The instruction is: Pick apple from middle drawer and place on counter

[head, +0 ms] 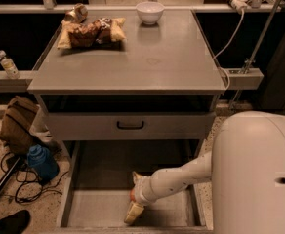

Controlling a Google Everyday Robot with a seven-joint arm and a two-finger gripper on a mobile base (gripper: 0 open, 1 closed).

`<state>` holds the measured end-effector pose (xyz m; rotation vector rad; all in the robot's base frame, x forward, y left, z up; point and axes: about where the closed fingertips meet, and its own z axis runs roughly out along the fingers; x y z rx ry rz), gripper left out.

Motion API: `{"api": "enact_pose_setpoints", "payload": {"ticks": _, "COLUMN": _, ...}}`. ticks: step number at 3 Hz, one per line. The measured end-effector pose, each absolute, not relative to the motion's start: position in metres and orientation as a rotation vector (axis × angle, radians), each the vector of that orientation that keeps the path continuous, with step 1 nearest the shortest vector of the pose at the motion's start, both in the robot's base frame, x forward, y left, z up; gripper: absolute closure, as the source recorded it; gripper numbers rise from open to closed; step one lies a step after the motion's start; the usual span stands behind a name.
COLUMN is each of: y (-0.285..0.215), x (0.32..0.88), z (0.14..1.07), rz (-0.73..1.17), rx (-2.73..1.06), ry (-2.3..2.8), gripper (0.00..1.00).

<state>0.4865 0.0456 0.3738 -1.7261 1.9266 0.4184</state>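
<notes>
The middle drawer (96,206) is pulled out low in the camera view, a shallow grey box with low walls. My gripper (132,197) reaches down into it from the right on a white arm and sits over the drawer floor left of centre. A small red-orange patch of the apple (131,195) shows at the gripper, which hides the rest of it. The grey counter (147,62) lies above.
On the counter stand a white bowl (150,11), a chip bag (91,31) and a can (76,12) at the back. A closed drawer front with a black handle (130,125) overhangs the open drawer. A brown bag (16,123), a blue object (42,162) and cables lie on the floor at left.
</notes>
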Motion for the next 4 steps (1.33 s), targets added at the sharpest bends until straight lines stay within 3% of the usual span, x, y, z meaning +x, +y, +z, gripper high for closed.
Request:
{"api": "enact_pose_setpoints", "payload": {"ticks": 1, "y": 0.0307, "x": 0.4832, "z": 0.3776, "rz": 0.411, "rx": -1.679, "ry": 1.934, "gripper": 0.0}}
{"api": "enact_pose_setpoints", "payload": {"ticks": 4, "y": 0.0276, "x": 0.4831, "z": 0.3776, "rz": 0.409, "rx": -1.671, "ry": 1.939, "gripper": 0.64}}
